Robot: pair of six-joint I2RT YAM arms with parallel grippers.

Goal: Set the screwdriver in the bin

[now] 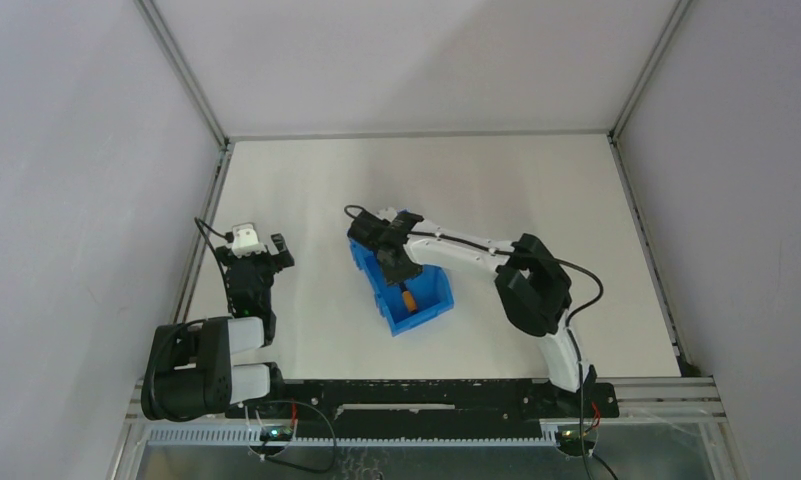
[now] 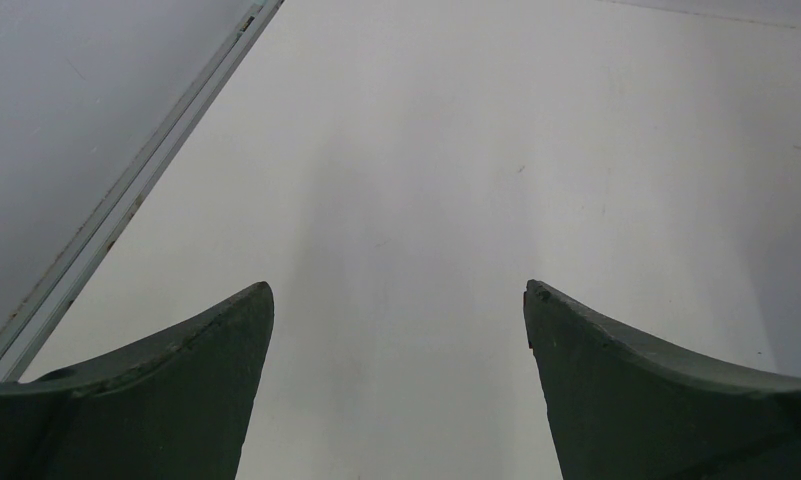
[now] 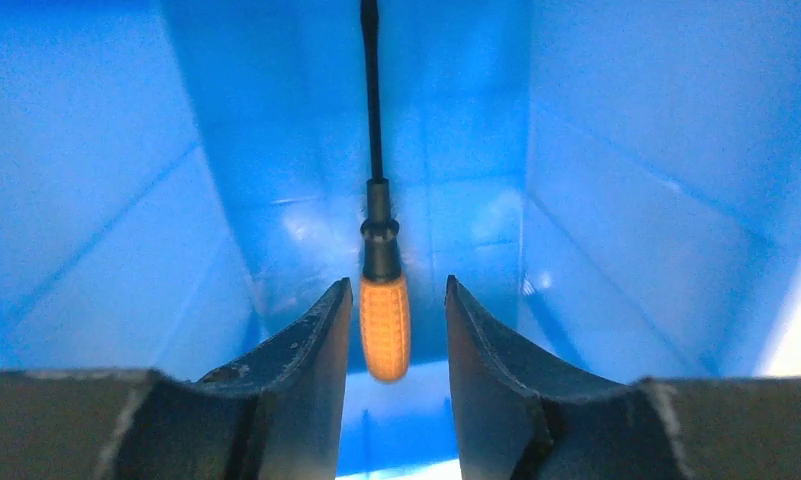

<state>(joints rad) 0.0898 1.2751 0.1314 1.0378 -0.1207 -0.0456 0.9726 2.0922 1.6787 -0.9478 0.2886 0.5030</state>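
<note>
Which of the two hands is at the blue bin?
The right hand, straddling the orange-handled screwdriver in the bright blue plastic bin; the left hand faces white table.

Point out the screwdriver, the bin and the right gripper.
screwdriver [image 3: 385,340], right wrist view, orange handle.
bin [image 1: 428,312], top external view, near wall.
right gripper [image 3: 397,284], right wrist view, midway between fingertips.

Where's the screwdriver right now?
The screwdriver is inside the bin, mid-table in the top view. In the right wrist view its orange handle sits between the right gripper's parted fingers.
</note>
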